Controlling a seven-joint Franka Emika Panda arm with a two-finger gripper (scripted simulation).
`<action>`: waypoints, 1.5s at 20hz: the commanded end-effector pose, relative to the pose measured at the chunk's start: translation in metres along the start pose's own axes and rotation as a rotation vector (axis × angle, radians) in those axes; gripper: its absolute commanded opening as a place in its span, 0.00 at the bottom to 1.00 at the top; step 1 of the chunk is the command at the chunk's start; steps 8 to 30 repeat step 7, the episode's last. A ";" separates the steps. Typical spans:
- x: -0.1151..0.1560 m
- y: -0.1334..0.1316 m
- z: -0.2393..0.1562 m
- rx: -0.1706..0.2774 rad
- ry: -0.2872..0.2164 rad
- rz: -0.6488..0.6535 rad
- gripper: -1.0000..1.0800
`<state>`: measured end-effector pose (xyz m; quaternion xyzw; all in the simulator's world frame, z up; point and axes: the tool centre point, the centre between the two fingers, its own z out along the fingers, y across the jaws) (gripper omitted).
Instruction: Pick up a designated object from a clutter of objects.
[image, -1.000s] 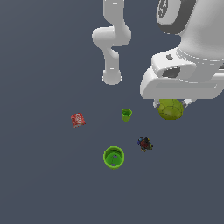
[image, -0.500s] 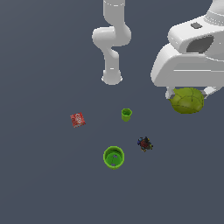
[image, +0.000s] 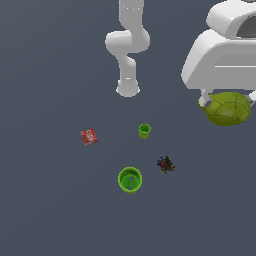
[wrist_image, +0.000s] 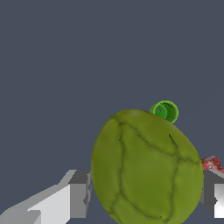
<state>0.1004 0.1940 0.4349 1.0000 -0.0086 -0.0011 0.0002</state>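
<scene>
The gripper is clamped on the olive shell-patterned lump, one finger pressed to one flank and the other finger on the opposite flank, and the wrist view is filled with that dome and its dark segment lines. In the exterior view the gripper sits under the big white hand housing at the exterior view's right, and the olive lump hangs just beneath it, high off the grey floor and well apart from everything else.

Out on the floor, the small bright green cup stands upright near the middle. The larger green round cup sits below it in the exterior view, open mouth up. The dark multicoloured toy lies near that larger cup, toward the exterior view's right. The red square packet lies flat, off toward the exterior view's left. Behind them the arm's white base stands planted on the floor.

In the wrist view, a green cup peeks over the lump's edge, and a corner of the red packet shows beside it.
</scene>
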 end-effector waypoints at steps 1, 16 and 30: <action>0.002 -0.001 -0.005 0.000 0.002 0.000 0.00; 0.003 -0.001 -0.008 0.000 0.002 0.000 0.00; 0.003 -0.001 -0.008 0.000 0.002 0.000 0.00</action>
